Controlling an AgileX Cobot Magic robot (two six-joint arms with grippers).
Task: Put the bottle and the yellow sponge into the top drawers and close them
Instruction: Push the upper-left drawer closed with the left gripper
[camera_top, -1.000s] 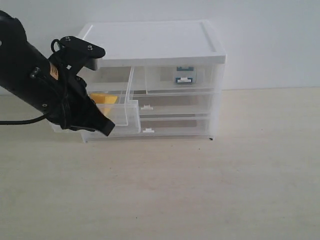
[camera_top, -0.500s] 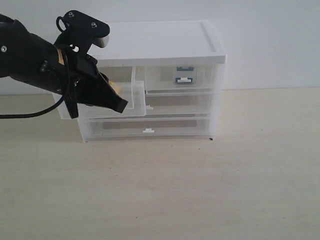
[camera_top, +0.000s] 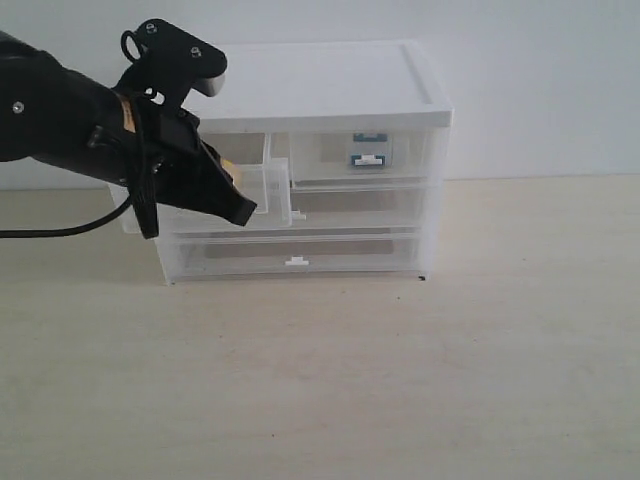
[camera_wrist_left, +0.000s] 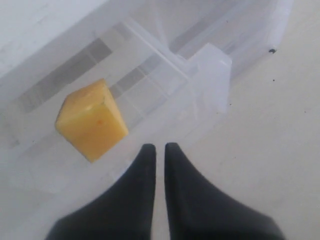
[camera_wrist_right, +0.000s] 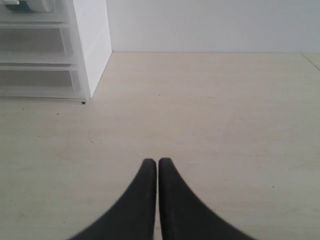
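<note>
The yellow sponge (camera_wrist_left: 90, 120) lies inside the top left drawer (camera_top: 272, 195), which still sticks out about halfway from the white cabinet (camera_top: 320, 85). Only a sliver of the sponge (camera_top: 230, 170) shows in the exterior view. My left gripper (camera_top: 244, 210) (camera_wrist_left: 158, 147) is shut and empty, its tips against the drawer's clear front wall (camera_wrist_left: 210, 85). The bottle (camera_top: 368, 148) sits behind the front of the top right drawer (camera_top: 325, 155), which is pushed in. My right gripper (camera_wrist_right: 157, 162) is shut and empty above bare table, away from the cabinet (camera_wrist_right: 92, 45).
Two full-width drawers (camera_top: 300, 250) below are closed. The cabinet stands at the back of a pale wooden table (camera_top: 400, 380) against a white wall. A black cable (camera_top: 60, 232) trails from the left arm.
My left arm rose and swung right, and the top left drawer with the sponge slid from far out to about halfway out. The right gripper's earlier state is not shown.
</note>
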